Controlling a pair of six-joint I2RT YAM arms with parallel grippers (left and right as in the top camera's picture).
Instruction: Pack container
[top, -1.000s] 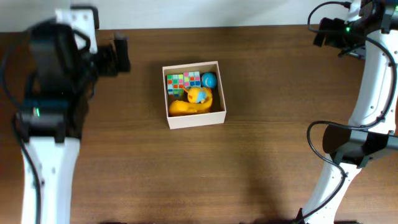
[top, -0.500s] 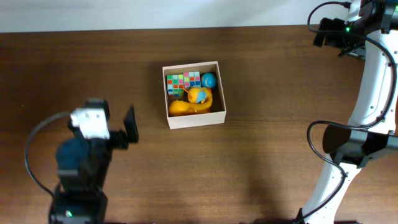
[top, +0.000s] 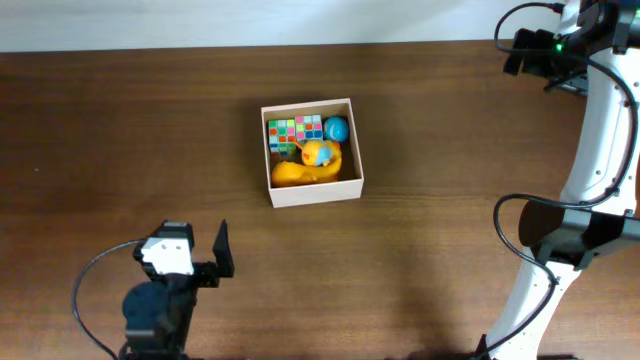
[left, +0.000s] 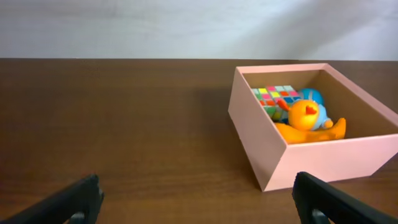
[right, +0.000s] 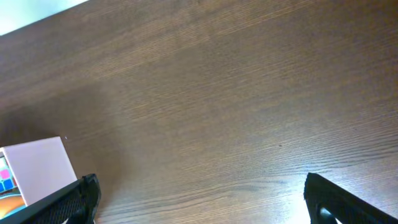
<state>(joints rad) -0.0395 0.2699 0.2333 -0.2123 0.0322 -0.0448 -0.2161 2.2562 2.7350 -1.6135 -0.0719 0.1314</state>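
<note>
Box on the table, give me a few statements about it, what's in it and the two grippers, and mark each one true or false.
1. The box holds a yellow duck, a colourful puzzle cube and a blue ball. True.
2. The box lies tipped on its side. False: it stands upright, with its open top facing up.
3. The left gripper is open and holds nothing. True.
4. The right gripper is shut on the duck. False: it is open and empty, away from the box.
</note>
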